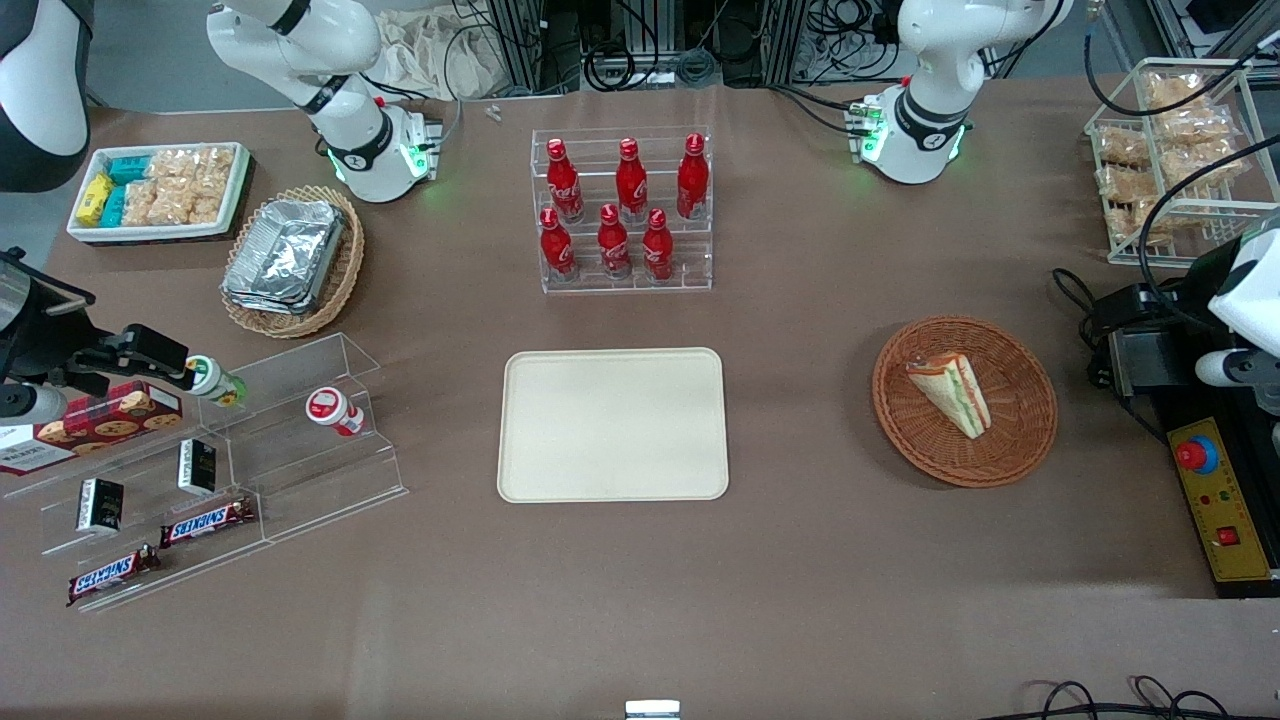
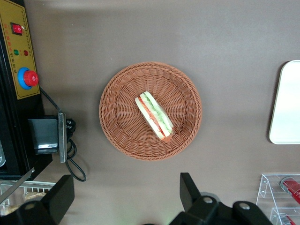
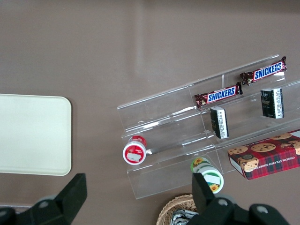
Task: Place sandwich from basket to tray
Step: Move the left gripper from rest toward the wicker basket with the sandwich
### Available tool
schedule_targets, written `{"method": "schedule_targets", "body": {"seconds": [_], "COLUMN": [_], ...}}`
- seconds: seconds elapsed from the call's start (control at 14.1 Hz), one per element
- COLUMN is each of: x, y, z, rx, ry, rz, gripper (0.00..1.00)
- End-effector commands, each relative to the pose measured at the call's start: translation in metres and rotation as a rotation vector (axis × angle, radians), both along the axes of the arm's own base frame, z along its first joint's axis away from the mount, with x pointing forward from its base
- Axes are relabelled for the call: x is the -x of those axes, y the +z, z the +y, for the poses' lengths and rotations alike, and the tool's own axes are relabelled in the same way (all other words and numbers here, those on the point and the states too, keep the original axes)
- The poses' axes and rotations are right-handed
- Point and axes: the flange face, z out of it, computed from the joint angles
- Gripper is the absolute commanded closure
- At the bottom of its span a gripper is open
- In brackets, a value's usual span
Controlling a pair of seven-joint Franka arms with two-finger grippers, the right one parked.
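The sandwich, a white-bread wedge with orange and green filling, lies in the round reddish-brown basket. The cream tray lies flat at the table's middle, beside the basket toward the parked arm's end, with nothing on it. My gripper hangs at the working arm's end of the table, above the basket. In the left wrist view my gripper is open and empty, high above the table, with the sandwich and basket below it and the tray's edge showing. The tray also shows in the right wrist view.
A yellow control box with a red button and cables lie beside the basket. A clear rack of red bottles stands farther from the camera than the tray. A wire rack of snack packs, a stepped acrylic snack stand and a tan basket of foil containers stand around.
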Motion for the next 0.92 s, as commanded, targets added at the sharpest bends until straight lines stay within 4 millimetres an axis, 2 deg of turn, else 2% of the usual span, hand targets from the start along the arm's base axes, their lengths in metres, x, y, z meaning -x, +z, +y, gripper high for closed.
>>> {"method": "schedule_targets", "body": {"seconds": [0.0,0.43,0.57,0.85], "x": [0.001,0.000,0.003,-0.005], "y": [0.003,-0.001,-0.016,-0.039], "z": [-0.003,-0.003,-0.004,0.001], "rx": [-0.009,-0.005,-0.013,-0.016], "ry": [0.013,0.023,0.026,0.069], "rz": [0.014,0.023,0.052,0.092], "gripper": [0.00,0.00,0.00,0.00]}}
